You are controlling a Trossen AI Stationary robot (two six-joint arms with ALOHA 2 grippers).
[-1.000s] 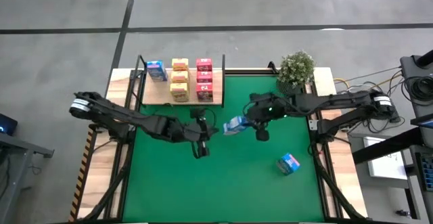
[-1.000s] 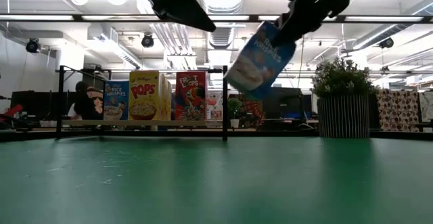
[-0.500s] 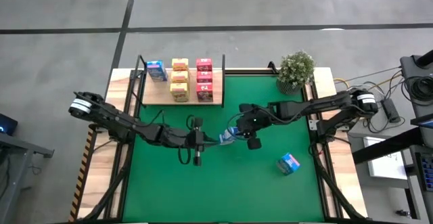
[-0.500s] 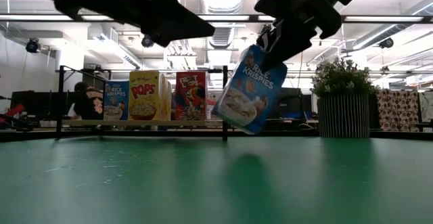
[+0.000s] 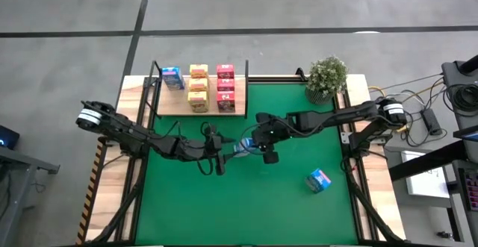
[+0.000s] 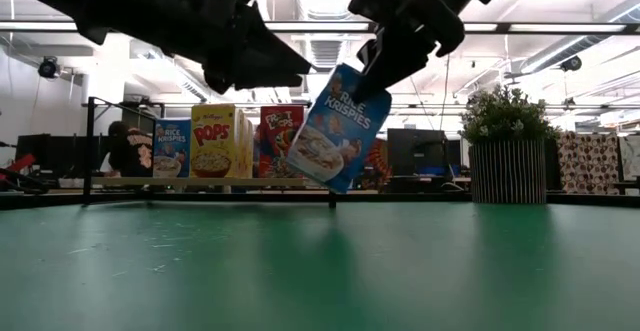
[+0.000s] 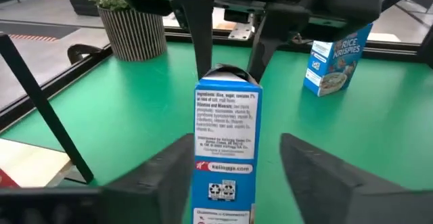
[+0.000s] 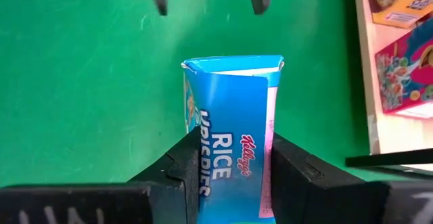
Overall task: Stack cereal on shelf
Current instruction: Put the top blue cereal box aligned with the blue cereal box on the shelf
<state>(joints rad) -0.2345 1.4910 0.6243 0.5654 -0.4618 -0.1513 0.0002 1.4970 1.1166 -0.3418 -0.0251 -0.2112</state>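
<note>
A blue cereal box (image 6: 338,128) is held in mid-air above the green mat (image 5: 246,202), tilted, with its lower corner clear of the surface in the low view. It is pinched by the right gripper (image 8: 230,166), whose fingers press the box's two broad faces near one end; this leaves the opposite end free to be taken.

The left gripper (image 7: 233,160) is presented at that free end with its fingers spread, one on each side of the box, and no contact can be confirmed in the left wrist view. The arrangement is judged to be a hand-over: the box is offered lengthwise so that a second grasp can be made without the two grippers colliding. The box sits roughly mid-table, between the two arms, just in front of the shelf (image 5: 170,109).

On the shelf, one blue box (image 5: 172,77), a column of yellow boxes (image 5: 198,87) and a column of pink boxes (image 5: 225,88) are already placed, sorted by colour. The blue row is judged the destination, being on the left arm's side. A further blue box (image 5: 319,180) lies on the mat on the right arm's side, well apart from the shelf. A potted plant (image 5: 326,77) stands at the mat's far right corner.
</note>
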